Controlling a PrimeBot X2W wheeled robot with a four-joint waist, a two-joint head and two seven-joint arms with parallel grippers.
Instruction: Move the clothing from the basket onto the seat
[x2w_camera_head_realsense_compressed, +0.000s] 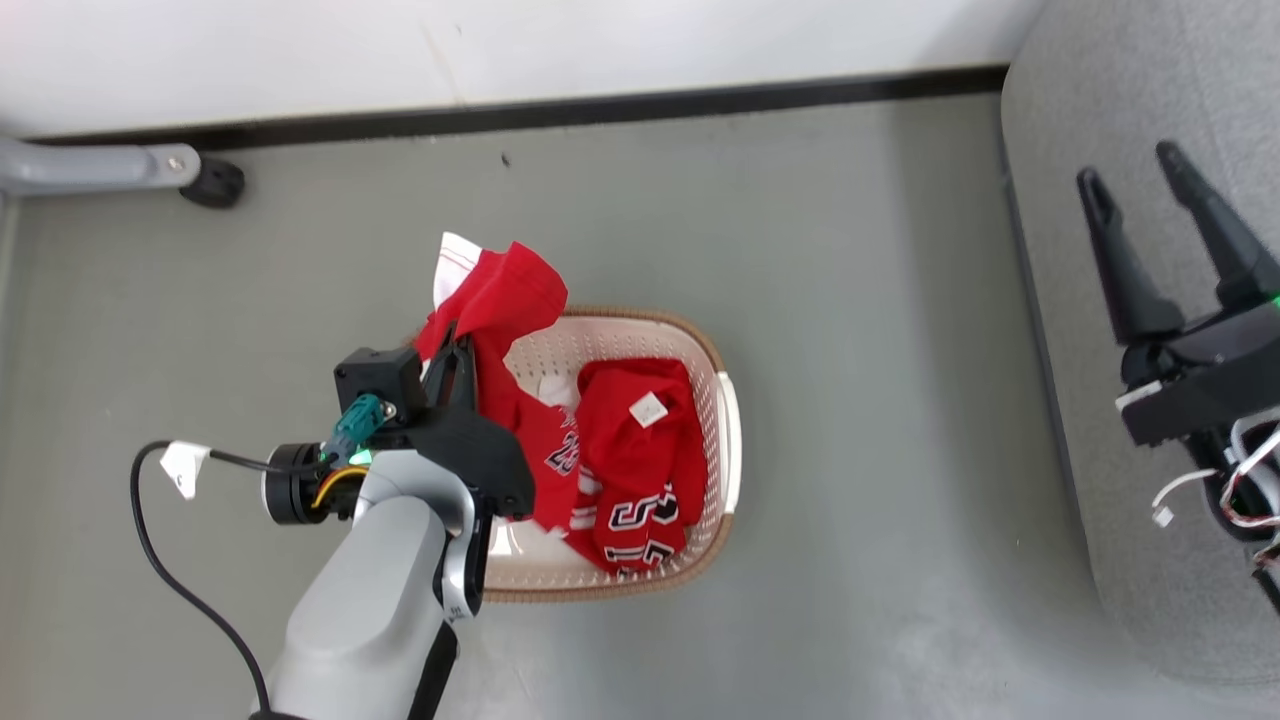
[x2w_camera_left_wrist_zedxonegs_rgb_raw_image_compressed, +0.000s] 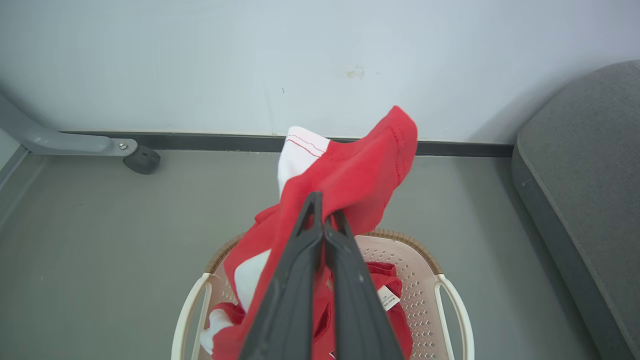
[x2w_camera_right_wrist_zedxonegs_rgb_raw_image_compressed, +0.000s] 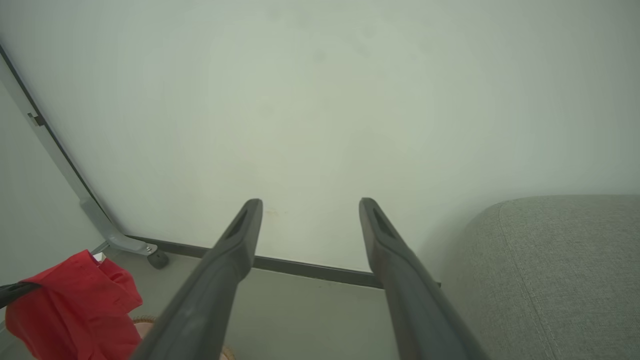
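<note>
Seat (x2w_camera_head_realsense_compressed: 1130, 350) sits well right of the basket (x2w_camera_head_realsense_compressed: 728, 440). Clothing is two red pieces. The second jersey (x2w_camera_head_realsense_compressed: 640, 450) is bunched inside the basket. The lifted jersey (x2w_camera_head_realsense_compressed: 510, 300) hangs above the basket's left rim, tail trailing inside. Our left gripper (x2w_camera_left_wrist_zedxonegs_rgb_raw_image_compressed: 325, 215) is clamped on the lifted jersey. Our right gripper (x2w_camera_head_realsense_compressed: 1130, 170) hovers over the seat, far right of the basket, fingers spread, holding nothing. We read this as mid-lift. Next: raise until the tail clears the rim, then swing right to the seat.
</note>
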